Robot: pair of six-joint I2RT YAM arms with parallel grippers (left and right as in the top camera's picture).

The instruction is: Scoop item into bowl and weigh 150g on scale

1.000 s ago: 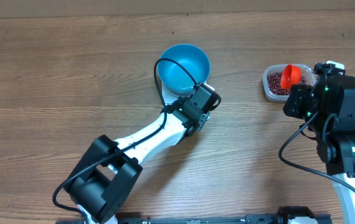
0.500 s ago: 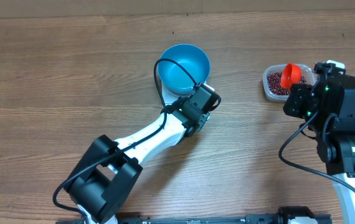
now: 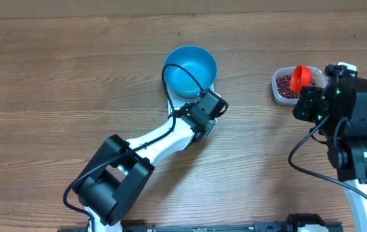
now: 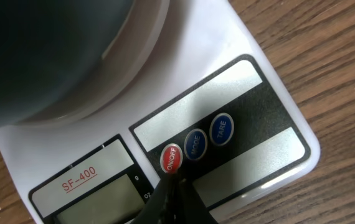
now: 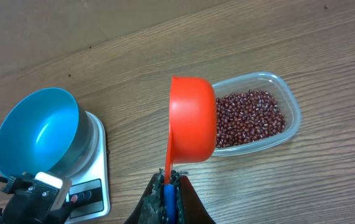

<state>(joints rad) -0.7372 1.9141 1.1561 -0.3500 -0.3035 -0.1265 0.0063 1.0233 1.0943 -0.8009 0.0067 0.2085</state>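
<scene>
Toward the desk's (image 3: 55, 77) far edge, about mid-width, the light-blue bowl (image 3: 190, 71) is seated on the white kitchen scale (image 4: 252, 112), and no beans are seen in it. Over the last sec very little has changed. Only the left arm's near links have swung slightly rightward. The left fingers (image 4: 174, 202), pressed together w/ nothing between them, have stayed at the scale's button edge. Their tip is set on or just at the red ON/OFF button (image 4: 171, 159), w/ the MODE (image 4: 195, 145) and TARE (image 4: 222, 129) buttons just beside it. Contact vs. a hair's gap cannot be told.

No digits can be made out in the visible part of the display (image 4: 90, 199), so power-on is not confirmed.

Near the desk's right edge, nothing has shifted. The right fingers (image 5: 156, 202) are pinched on the blue handle of the orange-red scoop (image 5: 192, 118), which is held above the clear tub (image 5: 289, 118). The maroon beans (image 5: 249, 118) are all lying in the tub. What the scoop holds cannot be told.

Judgement: the scale is being switched on or zeroed, scooping is not yet begun, and the task is at its start.
</scene>
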